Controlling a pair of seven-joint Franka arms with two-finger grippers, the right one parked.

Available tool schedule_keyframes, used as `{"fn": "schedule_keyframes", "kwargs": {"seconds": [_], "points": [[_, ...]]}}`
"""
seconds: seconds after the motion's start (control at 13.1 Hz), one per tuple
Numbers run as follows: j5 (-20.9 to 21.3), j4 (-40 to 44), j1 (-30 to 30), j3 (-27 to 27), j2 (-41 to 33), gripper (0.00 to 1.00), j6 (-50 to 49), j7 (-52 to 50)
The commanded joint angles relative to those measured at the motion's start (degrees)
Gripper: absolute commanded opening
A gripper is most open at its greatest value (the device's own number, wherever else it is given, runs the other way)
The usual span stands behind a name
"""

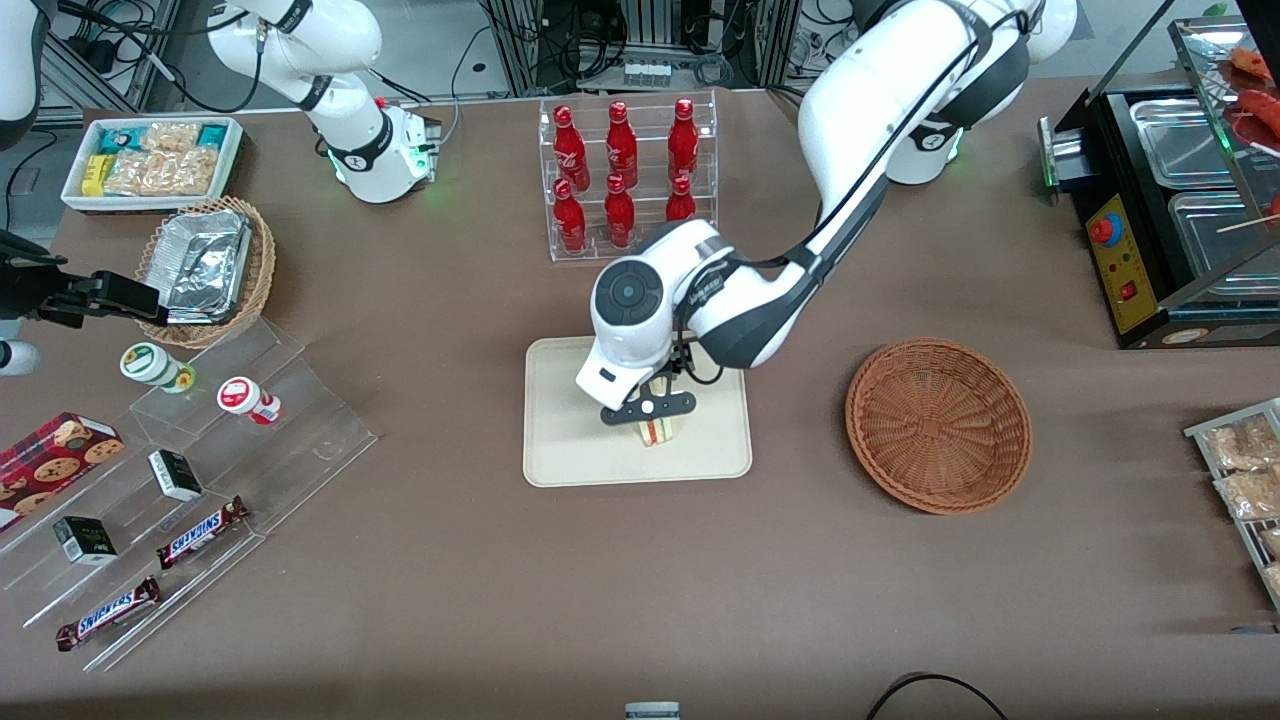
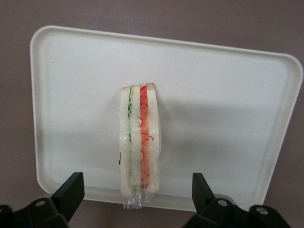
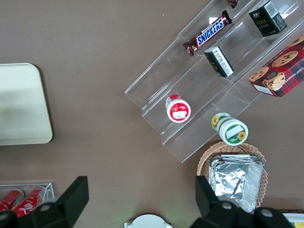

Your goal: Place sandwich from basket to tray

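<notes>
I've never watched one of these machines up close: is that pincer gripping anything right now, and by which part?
Nothing. The pincer is open over the cream-beige rectangular tray, fingers clear of both faces of the wrapped white-bread triangular sandwich standing on it.

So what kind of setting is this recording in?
Probably a mock convenience-store counter in a robot lab: cola bottles in a clear rack, Snickers bars on acrylic steps. The open gripper hovers over the sandwich on the tray.

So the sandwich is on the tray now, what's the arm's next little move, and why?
Probably lift straight up and away. The sandwich already stands on the tray, the basket is empty, and the gripper is open around the sandwich, its fingers apart from it, so only backing off without knocking it seems left.
</notes>
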Motion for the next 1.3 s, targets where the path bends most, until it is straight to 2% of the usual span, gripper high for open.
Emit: {"fn": "schedule_keyframes", "kwargs": {"seconds": [0.0, 0.15, 0.38, 0.84, 1.22], "points": [[0.71, -0.80, 0.70, 0.25, -4.84, 1.00, -2.83, -0.53], [0.19, -1.15, 3.57, -0.10, -8.01, 1.00, -7.38, 0.25], [0.10, -2.63, 6.75, -0.19, -11.17, 1.00, -10.83, 6.74], [-3.24, -10.98, 15.54, -0.19, -19.26, 1.00, -10.66, 18.08], [-5.96, -20.73, 24.41, -0.19, -28.22, 1.00, -9.17, 34.33]]}}
